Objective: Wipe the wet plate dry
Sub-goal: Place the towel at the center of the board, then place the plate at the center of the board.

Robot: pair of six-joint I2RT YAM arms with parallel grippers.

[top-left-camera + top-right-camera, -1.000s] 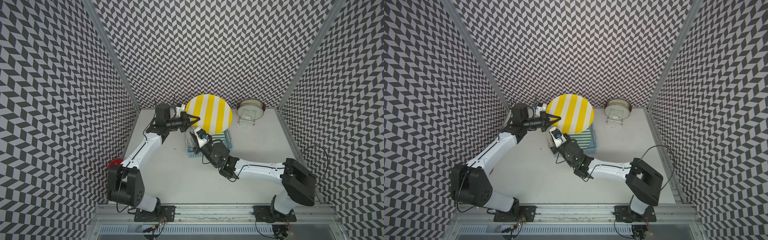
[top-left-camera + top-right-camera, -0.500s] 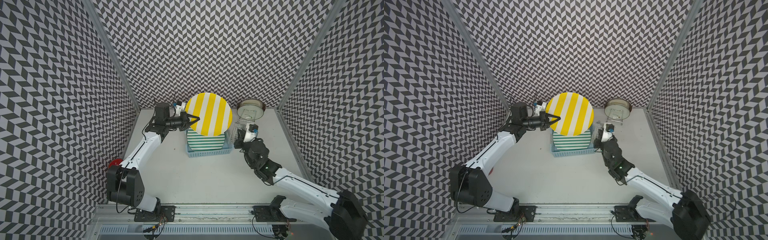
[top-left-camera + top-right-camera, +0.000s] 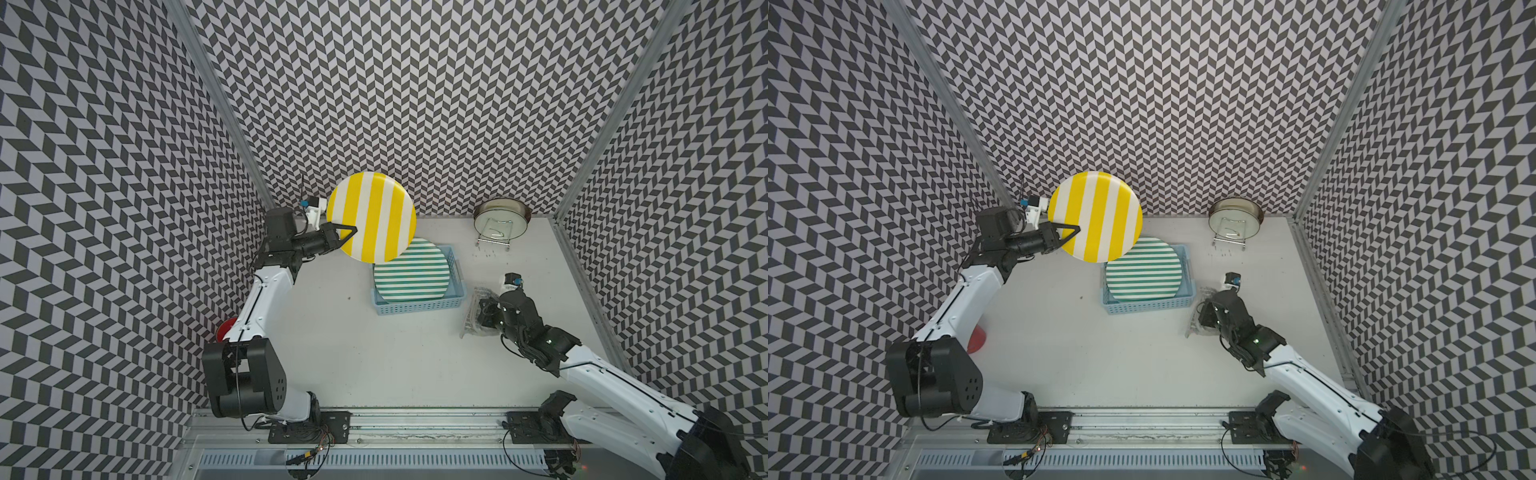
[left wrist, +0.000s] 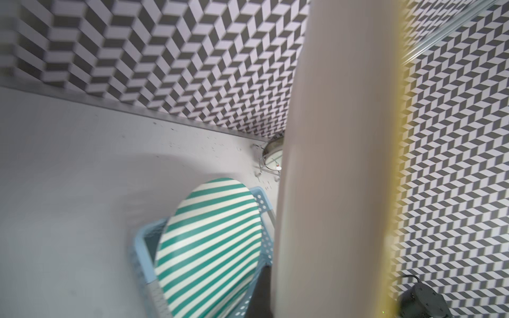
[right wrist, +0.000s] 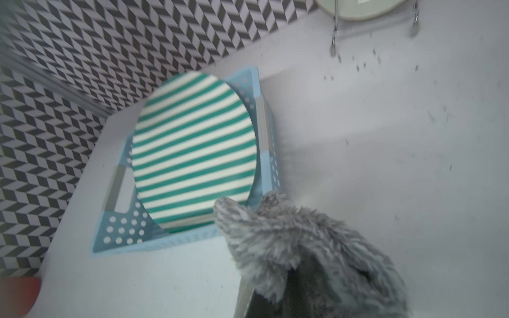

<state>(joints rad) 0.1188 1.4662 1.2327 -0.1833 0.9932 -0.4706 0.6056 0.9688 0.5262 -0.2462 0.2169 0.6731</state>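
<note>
Wet plate: the yellow-striped plate is held up off the table, tilted on edge, above the far corner of the blue basket on the left arm's side.
Left gripper: the left gripper has its jaws pinched on the plate's rim, on the side turned away from the basket.
Right gripper: the right gripper sits low, just beside the basket's end on the right arm's side. Its jaws are pressed together with the grey cloth bunched in them, as far as I can tell, since the fabric hides the fingers.
Step in hand: no wiping contact, I'd say. Cloth and plate are well apart, with the basket between them.
Next move: the cloth needs letting go on the table beside the basket, on the right arm's side. The plate then has to be laid on the table on the left arm's side of the basket, and the left grip let go.
Top views only: both arms at once and the gap between cloth and plate.
Left wrist only: the plate's plain pale back, filling the view as a broad band. I can make out no droplets on it.
Right wrist only: the cloth's fluffy pile up close.
</note>
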